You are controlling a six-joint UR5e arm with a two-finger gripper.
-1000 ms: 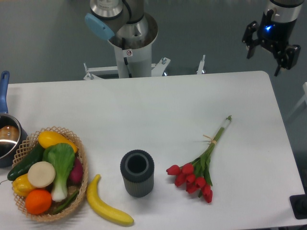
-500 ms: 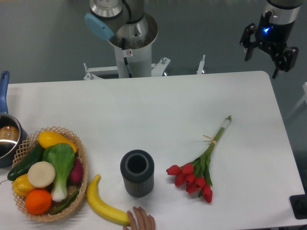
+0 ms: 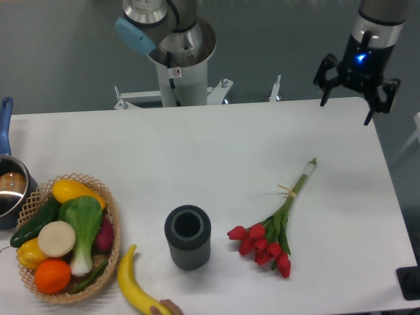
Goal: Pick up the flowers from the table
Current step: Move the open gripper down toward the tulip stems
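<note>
Red, on white: one bunch of red tulips on long thin green stems, the flowers (image 3: 271, 231), lying flat on the large white rounded-corner table (image 3: 216, 151) toward its right side, heads pointing to the near edge, stem ends angled up and away, a pale band round the stems about midway. I count roughly nine heads, though they overlap. My black two-finger gripper (image 3: 346, 100), one item, hangs above the far right corner of the table with its fingers spread wide and nothing between them; it is well apart from the flowers, so I judge the pick not yet begun and the approach the step in hand. The banded stretch of stems looks the sensible place to close on, being the narrowest and firmest part. One dark grey ribbed cylindrical cup (image 3: 188, 237) stands upright just left of the tulip heads, open end up, near enough to mind on descent. One yellow banana (image 3: 134, 286) lies at the near edge, with a fingertip showing at its lower end. One woven wicker basket (image 3: 113, 216) at the left holds assorted vegetables and fruit, about eight pieces. One metal pot with a blue handle (image 3: 8, 184) sits at the left edge.
</note>
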